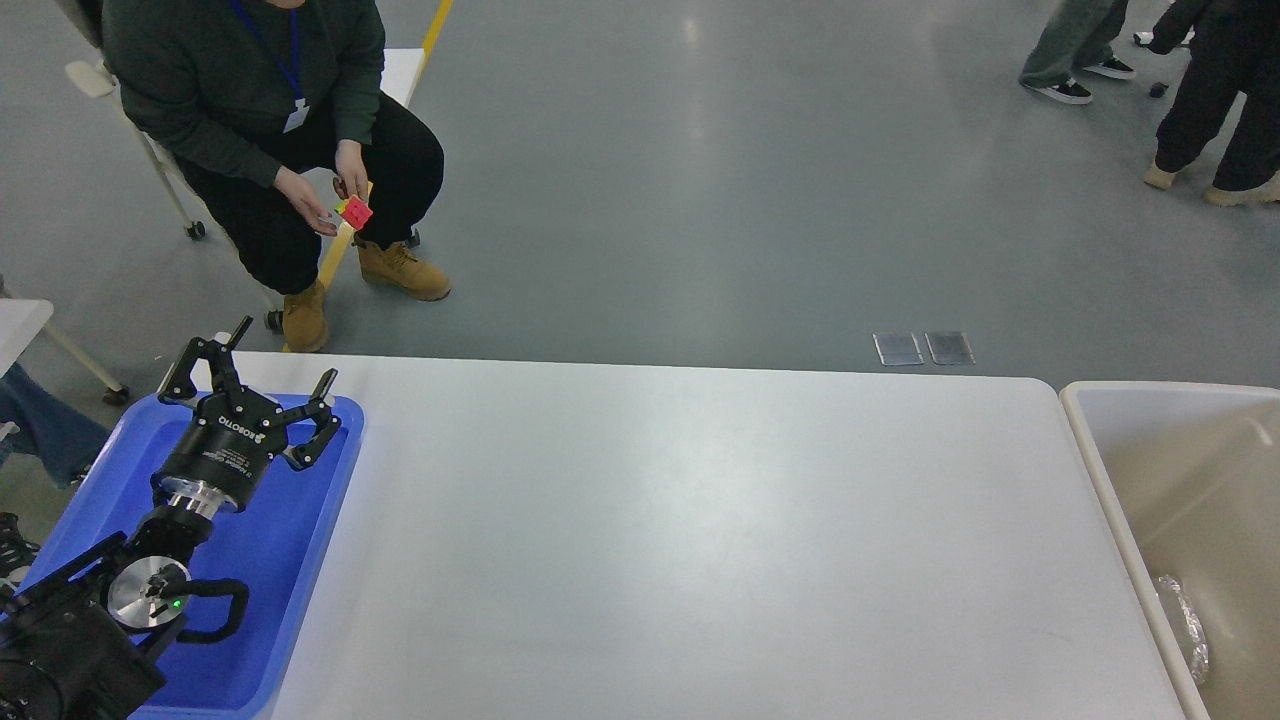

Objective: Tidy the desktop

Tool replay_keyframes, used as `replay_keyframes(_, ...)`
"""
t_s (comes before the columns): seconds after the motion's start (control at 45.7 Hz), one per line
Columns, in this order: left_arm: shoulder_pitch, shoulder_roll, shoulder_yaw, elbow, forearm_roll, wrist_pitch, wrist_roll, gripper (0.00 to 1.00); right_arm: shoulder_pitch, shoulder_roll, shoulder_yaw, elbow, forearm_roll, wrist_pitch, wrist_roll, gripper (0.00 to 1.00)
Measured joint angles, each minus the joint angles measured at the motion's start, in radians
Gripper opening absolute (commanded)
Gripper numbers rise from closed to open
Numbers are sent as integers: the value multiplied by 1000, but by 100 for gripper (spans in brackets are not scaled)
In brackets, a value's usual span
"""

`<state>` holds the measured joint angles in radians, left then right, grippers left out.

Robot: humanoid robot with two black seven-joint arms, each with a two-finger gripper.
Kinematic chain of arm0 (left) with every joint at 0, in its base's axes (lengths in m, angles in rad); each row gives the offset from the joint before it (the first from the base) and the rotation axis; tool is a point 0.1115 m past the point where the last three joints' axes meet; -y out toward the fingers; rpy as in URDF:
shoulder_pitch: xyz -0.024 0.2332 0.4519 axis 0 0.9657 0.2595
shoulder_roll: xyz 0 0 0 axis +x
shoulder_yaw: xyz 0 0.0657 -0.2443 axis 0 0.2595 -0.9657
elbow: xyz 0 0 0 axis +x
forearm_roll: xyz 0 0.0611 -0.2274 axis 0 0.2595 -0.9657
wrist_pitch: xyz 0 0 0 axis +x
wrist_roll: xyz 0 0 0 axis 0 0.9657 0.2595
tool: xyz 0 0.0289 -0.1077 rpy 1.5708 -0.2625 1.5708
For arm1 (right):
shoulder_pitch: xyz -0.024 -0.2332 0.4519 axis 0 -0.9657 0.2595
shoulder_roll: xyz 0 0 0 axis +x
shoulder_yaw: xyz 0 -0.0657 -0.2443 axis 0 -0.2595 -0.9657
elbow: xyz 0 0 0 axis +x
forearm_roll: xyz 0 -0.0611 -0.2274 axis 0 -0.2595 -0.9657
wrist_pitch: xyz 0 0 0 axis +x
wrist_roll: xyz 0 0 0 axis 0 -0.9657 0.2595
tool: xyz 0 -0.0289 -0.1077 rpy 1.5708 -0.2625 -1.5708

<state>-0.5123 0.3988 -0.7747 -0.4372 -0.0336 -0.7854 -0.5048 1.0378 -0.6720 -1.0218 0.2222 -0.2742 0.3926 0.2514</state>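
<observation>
Desktop (700, 540), the large plain white rectangular tabletop with rounded corners and a matte surface, fills the middle of the head view from the near edge to its far edge, and its visible surface carries nothing loose. At its left end lies a blue plastic tray (320, 560) with a raised rim; whatever may sit in the tray is hidden behind the arm, so I cannot tell its contents. Over the tray's far part hangs the left gripper (280, 385), a black two-finger unit on a black arm with silver joints, its fingers spread wide apart and grasping nothing. The right gripper does not show at all. Just beside the desktop's right end stands a beige open plastic bin (1110, 500), with a crinkled clear wrapper (1185, 625) lying low against its near wall. Beyond the table a seated person in dark clothes and tan boots (260, 120) holds a small red and yellow cube (353, 211), well apart from the table. My judgement is that the tidying is at or close to its end, or between items, since no object is left on the white surface. The next move calls for keeping the left gripper still while the right one moves, then waiting for, or looking for, another item to sort.
</observation>
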Motion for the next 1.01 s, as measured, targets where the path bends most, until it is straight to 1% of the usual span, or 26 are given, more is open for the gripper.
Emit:
replay_keyframes(0.219,0,0,0,0,0,0,0,99,-141,56,107,-64,2,-103,-35,0)
replay_keyframes(0.526,0,0,0,0,0,0,0,99,-237,108,170,-91,2,-190,-66,0)
replay_keyframes(0.613,0,0,0,0,0,0,-1,99,-250,118,177,-94,3,-208,-74,14)
replay_keyframes(0.635,0,0,0,0,0,0,-1,99,-252,120,178,-94,3,-212,-76,19)
replay_keyframes(0.657,0,0,0,0,0,0,-1,99,-254,121,179,-95,3,-216,-77,25)
replay_keyframes(0.701,0,0,0,0,0,0,-1,99,-258,125,182,-96,3,-223,-79,42)
replay_keyframes(0.81,0,0,0,0,0,0,-1,99,-264,128,185,-97,3,-238,-82,79)
replay_keyframes(0.854,0,0,0,0,0,0,-1,99,-265,129,186,-97,3,-244,-83,91)
replay_keyframes(0.898,0,0,0,0,0,0,-1,99,-265,130,187,-97,3,-249,-84,96)
replay_keyframes(1.007,0,0,0,0,0,0,-1,99,-264,132,189,-97,3,-258,-85,97)
